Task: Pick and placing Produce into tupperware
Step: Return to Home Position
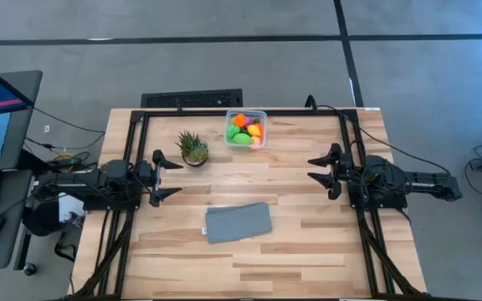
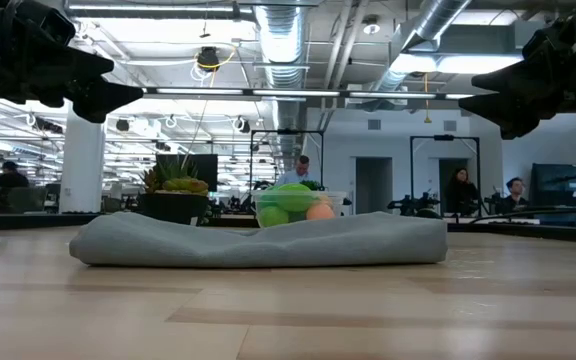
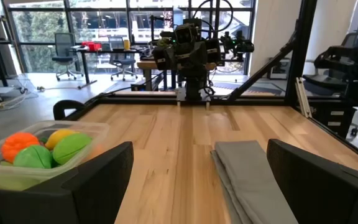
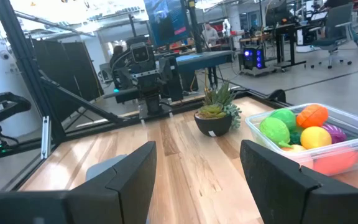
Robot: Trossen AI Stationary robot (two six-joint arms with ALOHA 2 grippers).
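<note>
Produce (image 1: 243, 134) fills the tupperware (image 1: 246, 112), so left tool (image 1: 179, 177) and right tool (image 1: 310, 168) wait apart, open and empty.

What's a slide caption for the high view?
Produce in the tupperware; left fingers and right fingers open at either side.

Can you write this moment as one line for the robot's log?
produce: in tupperware | left gripper: open, empty, at left side | right gripper: open, empty, at right side
</note>
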